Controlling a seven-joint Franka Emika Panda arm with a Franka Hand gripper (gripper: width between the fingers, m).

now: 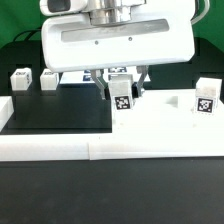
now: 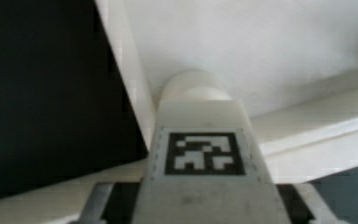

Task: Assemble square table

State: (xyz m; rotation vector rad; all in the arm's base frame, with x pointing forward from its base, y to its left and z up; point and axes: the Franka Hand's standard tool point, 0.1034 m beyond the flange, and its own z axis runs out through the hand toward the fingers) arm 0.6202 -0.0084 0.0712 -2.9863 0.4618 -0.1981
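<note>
Above the slab (image 1: 118,45), the end effector (image 1: 122,91) pinches the held leg (image 1: 122,99) by its sides. Outer leg (image 1: 20,80) and inner leg (image 1: 48,80) stand off the slab toward the exterior view's left, lone leg (image 1: 205,97) on the slab toward its right. One fitted; three to do.

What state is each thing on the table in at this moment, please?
Tool: shut on the middle leg, a finger on each side.
Middle leg: gripped, tag visible; lifted or not unclear.
Outermost leg, exterior view's left: loose, untouched.
Neighbouring leg: loose, untouched.
Lone leg, exterior view's right: fitted upright in the tabletop.
Tabletop: under the tool, one leg attached.
</note>
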